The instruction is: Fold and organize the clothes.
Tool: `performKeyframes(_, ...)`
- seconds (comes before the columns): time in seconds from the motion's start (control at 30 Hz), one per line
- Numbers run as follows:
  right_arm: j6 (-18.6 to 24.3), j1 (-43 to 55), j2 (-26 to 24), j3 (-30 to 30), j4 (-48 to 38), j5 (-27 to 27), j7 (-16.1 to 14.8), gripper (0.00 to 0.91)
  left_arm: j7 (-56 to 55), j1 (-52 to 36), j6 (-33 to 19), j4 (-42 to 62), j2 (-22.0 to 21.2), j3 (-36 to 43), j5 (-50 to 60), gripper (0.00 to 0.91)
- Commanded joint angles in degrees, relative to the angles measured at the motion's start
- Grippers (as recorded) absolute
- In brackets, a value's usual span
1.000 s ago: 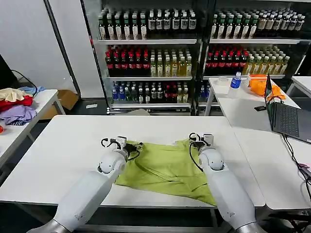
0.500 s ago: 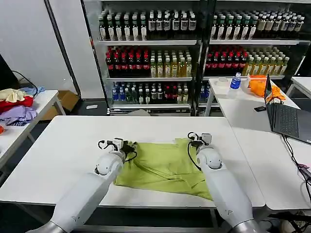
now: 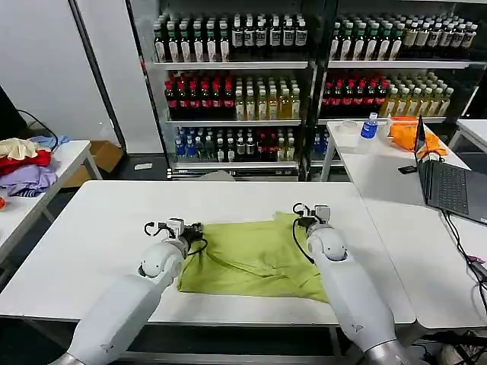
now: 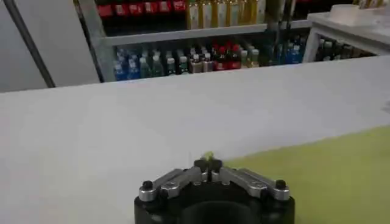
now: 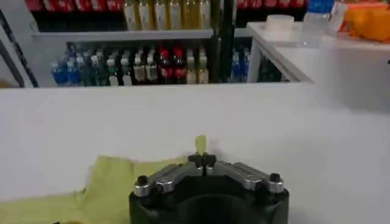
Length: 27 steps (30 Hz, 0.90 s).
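The lime t-shirt (image 3: 255,258) lies on the white surface (image 3: 99,228) directly before the robot, spread mostly flat with creases running across its middle and its near edge close to the front edge of the surface. It sits between the two arms, so each arm can work one side of the garment.

The left end effector (image 3: 185,228) is at the shirt's left far corner. In the left wrist view, the left end effector (image 4: 209,163) has its fingers pinched together on a small tuft of lime fabric, with the rest of the cloth trailing off along the surface.

The right end effector (image 3: 307,220) is at the shirt's right far corner. In the right wrist view, the right end effector (image 5: 202,156) is likewise closed tight on a sliver of lime fabric, and a raised fold of the shirt lies just beside it.

Both grips sit low, at or just above the surface. Holding two opposite corners of one edge most likely serves to tension that edge, so the cloth can be flattened or carried over as a single straight fold line. The fold appears to be at an early stage, since the garment is not yet doubled over.

A laptop (image 3: 449,186) stands on an adjoining surface to the right, well apart from the shirt.
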Motion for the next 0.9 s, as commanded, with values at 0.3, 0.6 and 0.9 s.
performKeyframes(0.3, 3.1, -4.2, -4.3, -1.3, 16.0, -1.3, -0.6, 0.000, -0.1, 2.3, -0.4, -8.6, 4.3, -3.5, -1.1, 0.020)
performKeyframes(0.6, 3.0, -11.4, -8.2, 0.3, 27.4, -2.1, -1.0, 0.000, -0.3, 5.1, -2.9, -15.5, 6.9, -5.7, -0.8, 0.020)
performKeyframes(0.9, 2.8, -20.6, -10.6, 3.8, 35.2, -3.3, -1.4, 0.000, -0.4, 12.4, -5.5, -24.3, 9.5, -7.9, 1.8, 0.020)
